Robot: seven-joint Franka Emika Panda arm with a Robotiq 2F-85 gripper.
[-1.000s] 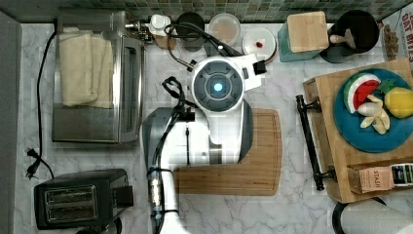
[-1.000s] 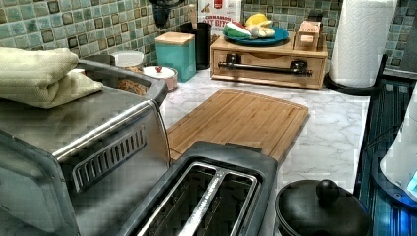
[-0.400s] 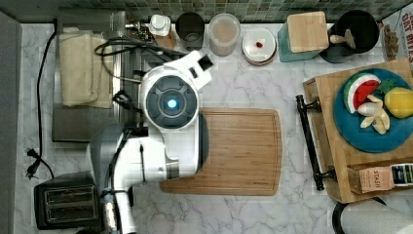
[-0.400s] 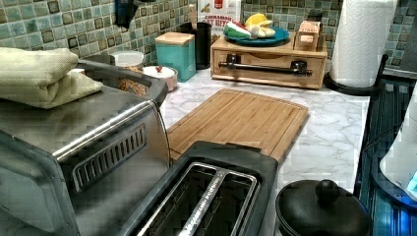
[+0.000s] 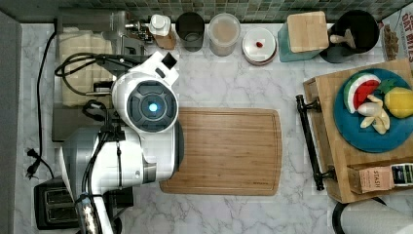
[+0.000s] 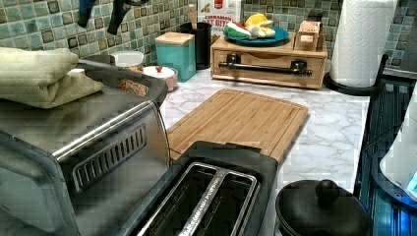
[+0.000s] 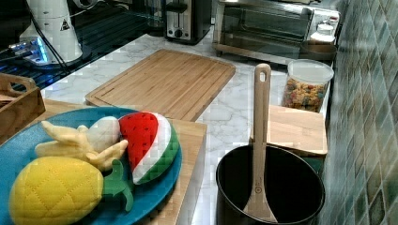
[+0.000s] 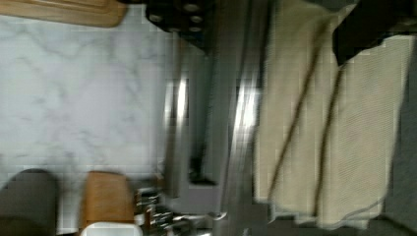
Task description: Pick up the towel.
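Up at the upper left of the left view, the hand (image 6: 102,14) hangs with fingers apart, holding nothing, above the towel (image 6: 42,76) lying folded on the toaster oven (image 6: 93,147).

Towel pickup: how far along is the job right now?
Done: the arm is positioned over the toaster oven. In hand: nothing; the towel lies folded on the oven top, with the hand hanging above it. Left: descend, grip, lift.
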